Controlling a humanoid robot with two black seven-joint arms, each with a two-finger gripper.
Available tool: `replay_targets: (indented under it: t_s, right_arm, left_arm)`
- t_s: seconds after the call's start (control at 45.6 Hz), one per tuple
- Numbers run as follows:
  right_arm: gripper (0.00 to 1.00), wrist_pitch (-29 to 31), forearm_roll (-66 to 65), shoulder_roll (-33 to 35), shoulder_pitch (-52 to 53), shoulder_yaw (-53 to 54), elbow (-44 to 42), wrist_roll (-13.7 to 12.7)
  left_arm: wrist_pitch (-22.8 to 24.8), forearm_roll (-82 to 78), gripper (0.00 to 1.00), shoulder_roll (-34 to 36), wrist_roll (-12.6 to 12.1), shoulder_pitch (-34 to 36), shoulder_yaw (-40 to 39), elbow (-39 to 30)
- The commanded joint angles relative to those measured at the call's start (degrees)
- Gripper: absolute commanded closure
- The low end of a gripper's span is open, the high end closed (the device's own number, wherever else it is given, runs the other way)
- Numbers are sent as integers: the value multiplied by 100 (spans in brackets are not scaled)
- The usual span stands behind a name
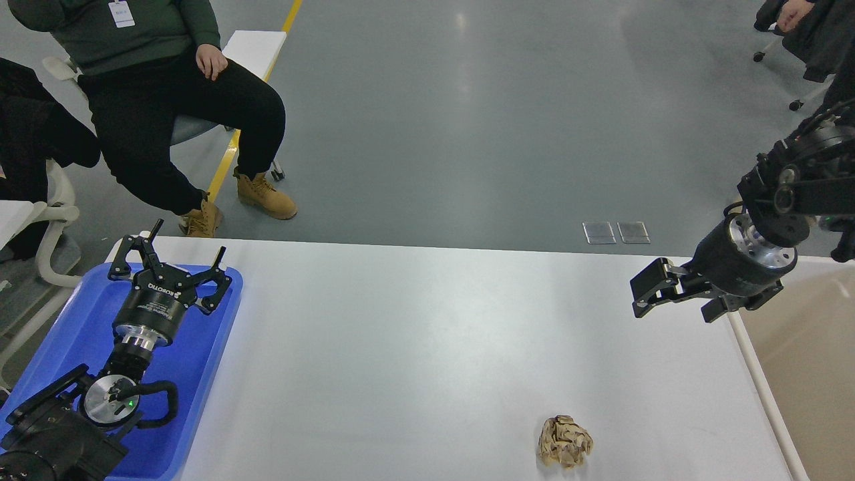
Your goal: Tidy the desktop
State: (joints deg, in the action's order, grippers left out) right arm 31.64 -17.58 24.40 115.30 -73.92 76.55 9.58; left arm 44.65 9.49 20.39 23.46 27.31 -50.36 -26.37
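Note:
The white desktop (427, 334) fills the lower part of the head view. A crumpled brown paper ball (565, 441) lies on it near the front edge, right of centre. My left gripper (190, 238) hovers over the blue tray (200, 374) at the far left, open, with nothing between its fingers. My right gripper (644, 290) hangs above the desktop's right end and points down, well above and behind the paper ball. It is seen side-on, but its fingers can be told apart. Nothing shows in it.
A beige bin with a white rim (755, 361) adjoins the desktop's right edge. Beyond the far left corner sits a person in tan boots (267, 195) on a chair. Grey floor lies behind the table.

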Motion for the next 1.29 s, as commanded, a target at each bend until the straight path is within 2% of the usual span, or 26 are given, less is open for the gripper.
replay_targets:
  t_s: [0.0, 1.271]
  right_arm:
    - [0, 0, 0, -5, 1, 0, 0, 0]
    - [0, 0, 9, -40, -69, 97, -140, 0]
  left_arm:
    - [0, 0, 1, 0, 0, 3, 0, 0]
    - [0, 0, 1, 0, 0, 3, 0, 0]
